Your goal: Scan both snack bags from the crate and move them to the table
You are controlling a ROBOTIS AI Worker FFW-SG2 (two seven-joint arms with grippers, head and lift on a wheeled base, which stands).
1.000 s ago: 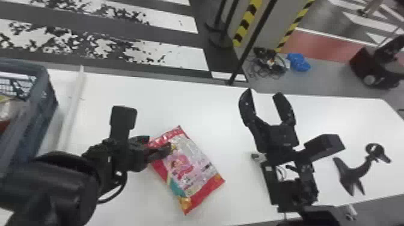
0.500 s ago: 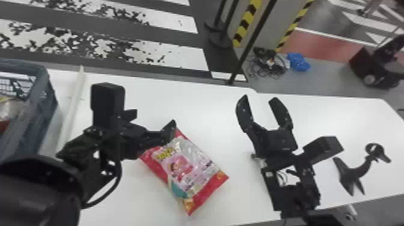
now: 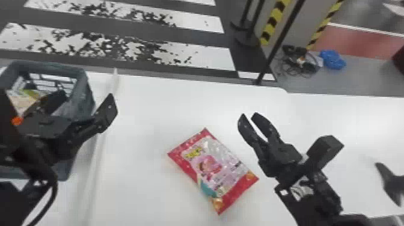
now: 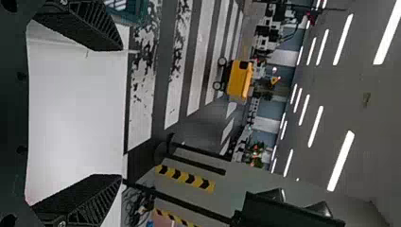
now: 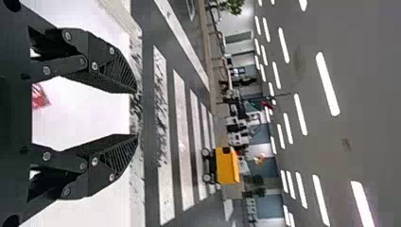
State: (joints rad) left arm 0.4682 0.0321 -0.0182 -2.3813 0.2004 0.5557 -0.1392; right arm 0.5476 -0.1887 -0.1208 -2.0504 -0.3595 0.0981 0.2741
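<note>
Fingers (image 4: pixel 87 26) are spread on left gripper (image 4: pixel 119 112) and right gripper (image 5: pixel 136 113). One bag (image 3: pixel 213 168) lies on the counter (image 3: pixel 141 102), right of the crate (image 3: pixel 84 99); the packet (image 3: pixel 22 100) inside is best pinched squarely, clear of the rim (image 3: pixel 48 65).

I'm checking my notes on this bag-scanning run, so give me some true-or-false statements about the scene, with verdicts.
1. A red-edged snack bag lies flat on the white table. True.
2. The crate is to the right of that bag. False: it is to the bag's left.
3. The right gripper has its jaws apart and holds nothing. True.
4. The crate is empty. False: some packaging shows inside it.
5. The left gripper is clamped on the red-edged bag. False: the left gripper is over toward the crate, jaws wide apart.
</note>
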